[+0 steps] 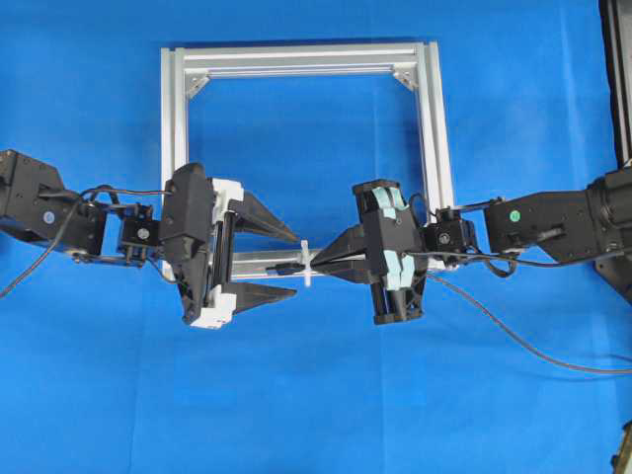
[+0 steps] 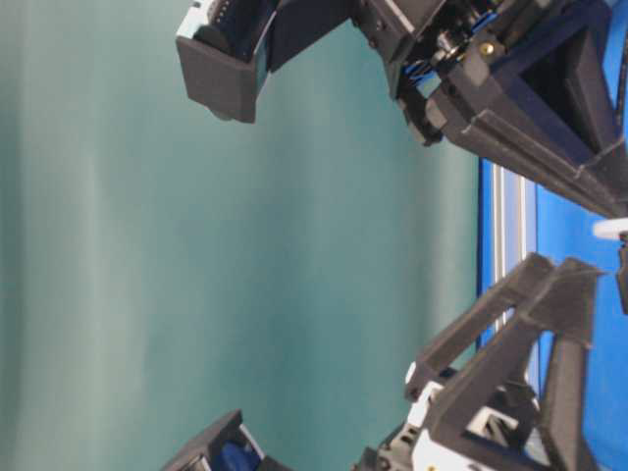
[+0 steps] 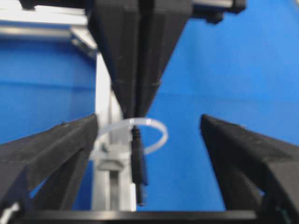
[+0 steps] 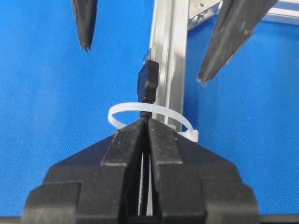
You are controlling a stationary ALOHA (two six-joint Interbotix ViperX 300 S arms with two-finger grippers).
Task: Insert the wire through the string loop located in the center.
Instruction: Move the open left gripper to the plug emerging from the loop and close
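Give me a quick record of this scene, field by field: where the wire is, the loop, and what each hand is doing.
wire: plug tip poking through the string loop, over the aluminium frame
string loop: white, upright on the frame's near bar
right hand: shut on the wire just behind the loop
left hand: open, fingers either side of the plug, not touching it
surface: blue cloth
task state: tip is through the loop

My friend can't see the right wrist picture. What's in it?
The shut right end effector holds a black wire whose plug pokes through a small white string loop beside a silver bar. Beyond it, the left end effector stands open over blue cloth.
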